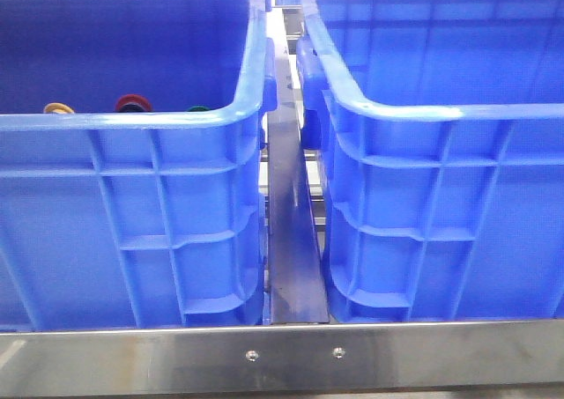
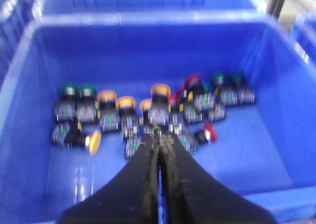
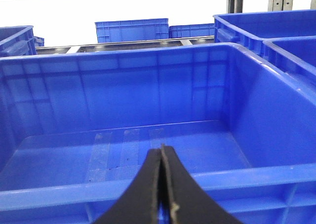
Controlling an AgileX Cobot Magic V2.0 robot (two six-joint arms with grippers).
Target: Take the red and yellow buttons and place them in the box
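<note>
Several push buttons lie in a heap on the floor of the left blue crate. Among them are a loose red button, a loose yellow button and more red and yellow ones. In the front view a yellow button and a red button peek over the crate's near rim. My left gripper is shut and empty above the heap. My right gripper is shut and empty over the near rim of the empty blue box. Neither gripper shows in the front view.
Dark green buttons lie in the same heap, and one shows in the front view. The right crate stands beside the left one with a metal rail between them. More blue crates stand behind.
</note>
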